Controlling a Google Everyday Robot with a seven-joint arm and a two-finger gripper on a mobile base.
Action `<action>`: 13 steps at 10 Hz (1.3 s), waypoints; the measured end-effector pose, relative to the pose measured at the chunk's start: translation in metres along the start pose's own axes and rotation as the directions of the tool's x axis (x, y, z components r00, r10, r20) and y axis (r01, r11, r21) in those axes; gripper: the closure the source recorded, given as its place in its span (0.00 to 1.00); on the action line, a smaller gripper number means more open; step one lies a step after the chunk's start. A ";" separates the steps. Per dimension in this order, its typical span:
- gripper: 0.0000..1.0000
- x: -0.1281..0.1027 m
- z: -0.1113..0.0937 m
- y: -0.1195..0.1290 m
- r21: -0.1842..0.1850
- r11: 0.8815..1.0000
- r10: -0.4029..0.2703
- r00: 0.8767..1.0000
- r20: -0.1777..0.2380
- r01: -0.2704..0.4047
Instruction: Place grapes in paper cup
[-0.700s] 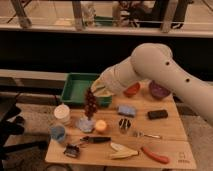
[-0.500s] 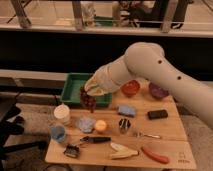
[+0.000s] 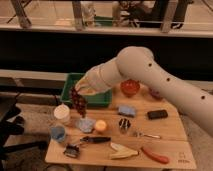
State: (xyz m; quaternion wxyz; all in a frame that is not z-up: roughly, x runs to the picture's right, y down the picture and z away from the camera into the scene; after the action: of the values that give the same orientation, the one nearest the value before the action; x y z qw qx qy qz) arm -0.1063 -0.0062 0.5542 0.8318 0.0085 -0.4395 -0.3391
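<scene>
**Asker:** What is around you?

**Me:** A dark wall with railings runs behind a wooden table (image 3: 170,132) crowded with small things.

**Asker:** Which containers do you see?

**Me:** The green bin (image 3: 100,99) sits at 11 o'clock on the table, and my arm hides part of its inside. The red bowl (image 3: 130,88) is at 12 o'clock; I cannot tell what it holds. The paper cup (image 3: 62,114) stands upright at 9 o'clock, and only white shows at its mouth. The light blue cup (image 3: 58,133) is at 6 o'clock from it, and the small metal cup (image 3: 124,124) stands near the table's middle.

**Asker:** And your gripper?

**Me:** My gripper (image 3: 79,91) is over the bin's front wall, clenched on the top of the grapes (image 3: 78,102). The bunch hangs in the air at 1 o'clock from the paper cup, near it but apart.

**Asker:** How tight is it there?

**Me:** Both cups stand close to the table's left edge. A crumpled blue thing (image 3: 86,124) lies at 4 o'clock from the paper cup, with an orange ball (image 3: 101,125) just beside it. Bare wood shows at 3 to 4 o'clock, toward the right edge.
</scene>
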 end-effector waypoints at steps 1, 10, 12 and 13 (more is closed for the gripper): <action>1.00 -0.004 0.007 -0.004 0.005 1.000 -0.011 1.000 0.014 0.011; 1.00 -0.019 0.052 -0.021 0.102 0.992 -0.083 0.994 0.067 0.076; 1.00 -0.020 0.059 -0.024 0.109 0.991 -0.088 0.993 0.078 0.079; 1.00 -0.021 0.062 -0.025 0.110 0.991 -0.090 0.993 0.082 0.081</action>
State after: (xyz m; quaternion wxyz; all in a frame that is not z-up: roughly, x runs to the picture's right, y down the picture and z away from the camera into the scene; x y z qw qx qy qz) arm -0.1738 0.0041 0.5696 0.7950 0.0570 -0.4917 -0.3506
